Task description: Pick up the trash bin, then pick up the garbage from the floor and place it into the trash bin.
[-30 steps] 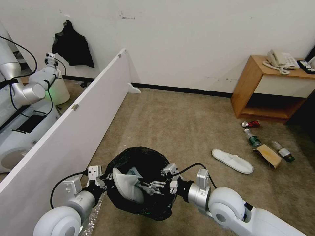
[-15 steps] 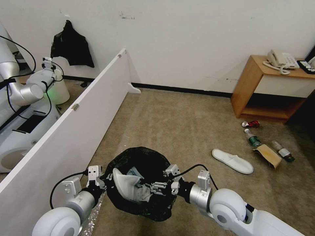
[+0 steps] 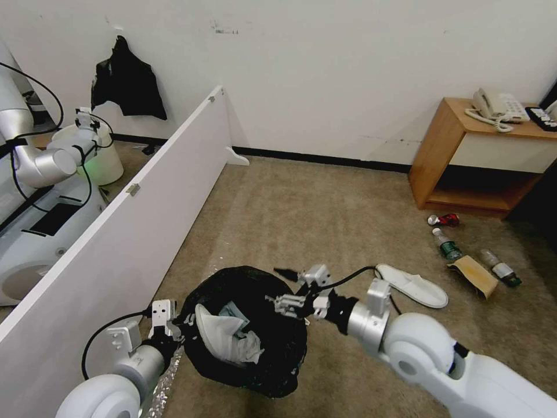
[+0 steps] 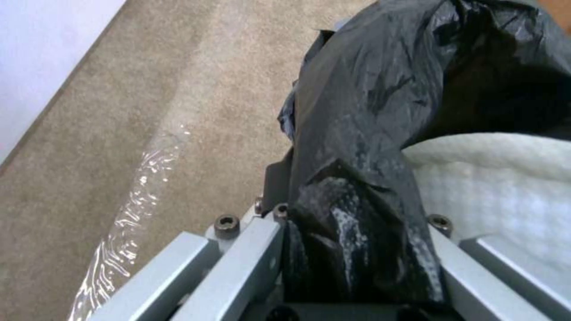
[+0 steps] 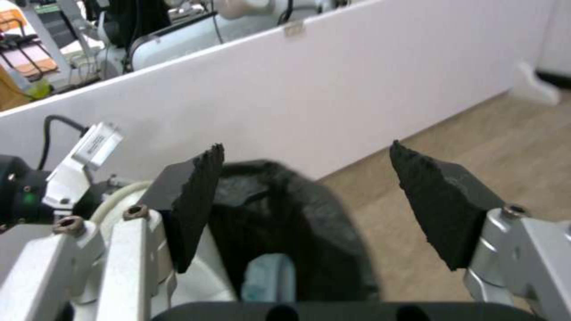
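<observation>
I see the trash bin (image 3: 246, 334) low in front of me, its crinkly black liner clenched at the left rim by my left end effector (image 3: 174, 334). A white slipper (image 3: 223, 339) and tissue lie inside. My right end effector (image 3: 284, 287) hangs released just above the right rim, holding nothing. A white partition (image 3: 116, 232) runs along the left. On the carpet to the right lie another slipper (image 3: 412, 284), bottles (image 3: 447, 245), a brown bag (image 3: 476, 274) and a red can (image 3: 444, 219).
</observation>
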Robot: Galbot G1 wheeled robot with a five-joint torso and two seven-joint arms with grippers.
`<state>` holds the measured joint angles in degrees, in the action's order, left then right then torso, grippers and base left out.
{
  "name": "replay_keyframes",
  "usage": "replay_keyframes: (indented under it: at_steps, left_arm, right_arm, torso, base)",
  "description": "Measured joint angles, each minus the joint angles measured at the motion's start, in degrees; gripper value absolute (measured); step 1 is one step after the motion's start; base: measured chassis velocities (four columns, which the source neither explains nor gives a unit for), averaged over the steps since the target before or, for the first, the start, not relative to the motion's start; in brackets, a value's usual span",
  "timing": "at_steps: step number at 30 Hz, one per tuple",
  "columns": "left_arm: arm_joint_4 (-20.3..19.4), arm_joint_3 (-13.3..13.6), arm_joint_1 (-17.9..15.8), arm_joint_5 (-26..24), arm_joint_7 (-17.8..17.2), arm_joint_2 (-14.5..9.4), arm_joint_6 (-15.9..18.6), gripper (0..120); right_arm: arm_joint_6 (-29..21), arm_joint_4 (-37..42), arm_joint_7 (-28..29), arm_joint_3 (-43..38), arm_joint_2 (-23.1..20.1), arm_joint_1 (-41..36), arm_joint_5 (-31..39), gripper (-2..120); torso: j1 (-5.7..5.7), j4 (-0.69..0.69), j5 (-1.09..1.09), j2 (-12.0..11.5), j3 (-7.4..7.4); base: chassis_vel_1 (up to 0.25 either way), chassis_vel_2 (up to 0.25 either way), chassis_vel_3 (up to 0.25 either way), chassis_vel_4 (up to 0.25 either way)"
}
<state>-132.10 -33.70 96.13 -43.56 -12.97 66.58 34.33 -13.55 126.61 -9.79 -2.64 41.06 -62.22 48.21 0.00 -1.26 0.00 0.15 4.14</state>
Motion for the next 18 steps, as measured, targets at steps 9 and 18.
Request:
replay_keyframes:
  at_steps: [9, 18]
  left_arm:
    - [-0.84, -0.65, 1.49, 1.26, 0.96, 0.49, -0.67, 3]
    - [-0.81, -2.95, 2.30, 3.19, 2.91, 0.29, -2.29, 3]
  right_arm:
    - [2.44, 2.19, -1.65, -9.46, -2.35, -1.86, 3.62, 88]
    - [4.27, 2.55, 2.01, -16.27, -5.06, -6.36, 3.99, 98]
  torso:
    - [0.00, 0.00, 0.00, 0.00, 0.00]
    - [0.00, 0.00, 0.00, 0.00, 0.00]
  base:
    - [0.000, 0.000, 0.000, 0.000]
    - [0.000, 0.000, 0.000, 0.000]
